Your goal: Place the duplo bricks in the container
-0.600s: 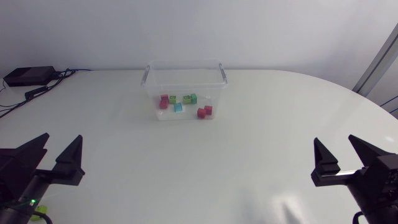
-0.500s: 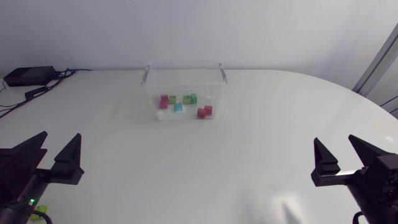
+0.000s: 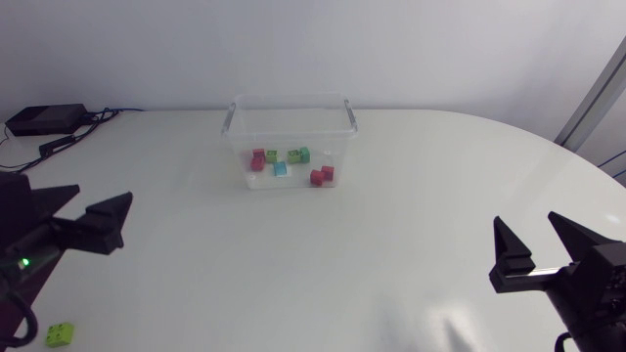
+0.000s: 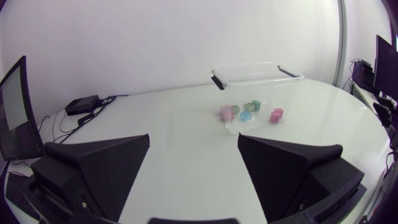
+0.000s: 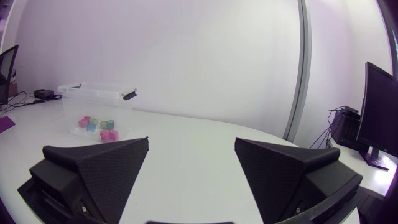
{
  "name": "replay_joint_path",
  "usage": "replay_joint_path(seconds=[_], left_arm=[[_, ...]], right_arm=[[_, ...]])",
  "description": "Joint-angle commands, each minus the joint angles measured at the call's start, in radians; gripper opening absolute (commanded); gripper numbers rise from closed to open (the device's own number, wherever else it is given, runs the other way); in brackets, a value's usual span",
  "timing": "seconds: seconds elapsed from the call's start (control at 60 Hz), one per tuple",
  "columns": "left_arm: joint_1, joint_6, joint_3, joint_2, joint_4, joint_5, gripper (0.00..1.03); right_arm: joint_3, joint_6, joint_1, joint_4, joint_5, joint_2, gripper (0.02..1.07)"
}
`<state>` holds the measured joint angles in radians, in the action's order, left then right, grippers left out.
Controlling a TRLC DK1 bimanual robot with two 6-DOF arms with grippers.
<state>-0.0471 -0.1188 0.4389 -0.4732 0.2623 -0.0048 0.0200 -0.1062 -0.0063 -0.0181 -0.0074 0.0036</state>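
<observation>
Lime-green duplo brick (image 3: 60,334) lies at the counter's (image 3: 411,196) near-left corner; the left gripper (image 3: 70,217), fingers open, could knock it off. Clear plastic container (image 3: 290,122) stands near the far edge. Right gripper (image 3: 528,240): fingers open.

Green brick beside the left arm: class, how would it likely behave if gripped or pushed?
The green brick looks small and blocky, so probably stiff and light. It lies flat on the smooth white table, so a push would likely slide it rather than roll it.
</observation>
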Motion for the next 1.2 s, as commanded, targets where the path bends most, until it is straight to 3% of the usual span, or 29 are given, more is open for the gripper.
replay_joint_path(seconds=[0.0,0.267,0.5,0.6,0.717,0.9,1.0,1.183], left_arm=[[0.004,-0.042,0.162,-0.096,0.100,0.002,0.99],[0.197,-0.102,0.353,-0.123,0.479,-0.063,0.99],[0.513,-0.291,0.308,-0.265,0.578,-0.064,0.99],[0.615,-0.344,0.308,-0.349,0.611,-0.058,0.99],[0.673,-0.389,0.299,-0.410,0.660,-0.023,0.99],[0.676,-0.398,0.274,-0.519,0.750,-0.011,0.99],[0.701,-0.409,0.259,-0.567,0.726,-0.012,0.99],[0.813,-0.450,0.201,-0.680,0.647,-0.012,0.99]], right_arm=[[-0.020,-0.013,0.008,0.009,-0.008,-0.008,1.02],[-0.020,-0.015,0.008,0.009,-0.008,-0.008,1.02],[-0.020,-0.015,0.008,0.007,-0.008,-0.008,1.02],[-0.020,-0.015,0.008,0.009,-0.008,-0.008,1.02],[-0.020,-0.015,0.008,0.009,-0.008,-0.008,1.02],[-0.020,-0.015,0.008,0.007,-0.008,-0.008,1.02],[-0.020,-0.013,0.008,0.009,-0.008,-0.008,1.02],[-0.020,-0.015,0.008,0.007,-0.008,-0.008,1.02]])
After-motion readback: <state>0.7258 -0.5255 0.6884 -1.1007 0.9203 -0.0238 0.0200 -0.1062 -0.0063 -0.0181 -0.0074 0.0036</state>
